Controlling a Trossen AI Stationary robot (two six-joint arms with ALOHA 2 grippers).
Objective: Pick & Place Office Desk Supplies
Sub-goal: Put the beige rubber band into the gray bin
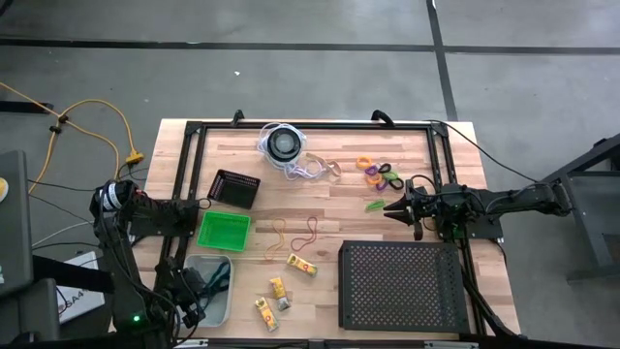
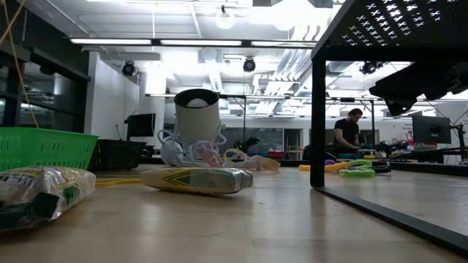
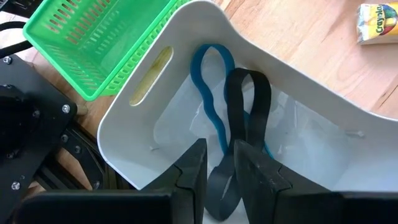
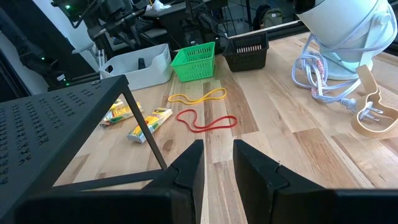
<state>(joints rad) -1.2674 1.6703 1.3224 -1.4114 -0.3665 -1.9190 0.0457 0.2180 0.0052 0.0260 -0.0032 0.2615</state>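
Observation:
My left gripper hangs open over a white bin at the table's near left, pointing steeply down. A blue rubber band and a dark rubber band lie in the bin. The dark band's near end runs between my fingers. My right gripper rests at the table's right, level and open, holding nothing. A yellow band and a red band lie flat on the wood. Yellow crayon packets lie near the front, and coloured rings lie at the far right. My left gripper's fingers stand on either side of the dark band's near end. They come from above, slanting down into the bin. I cannot tell whether either finger touches the band. The rest of the band lies on the bin's floor.
A green basket stands beside the white bin, with a small black basket beyond it. A large black perforated tray fills the near right. A white lamp with a white coiled cord sits at the far edge.

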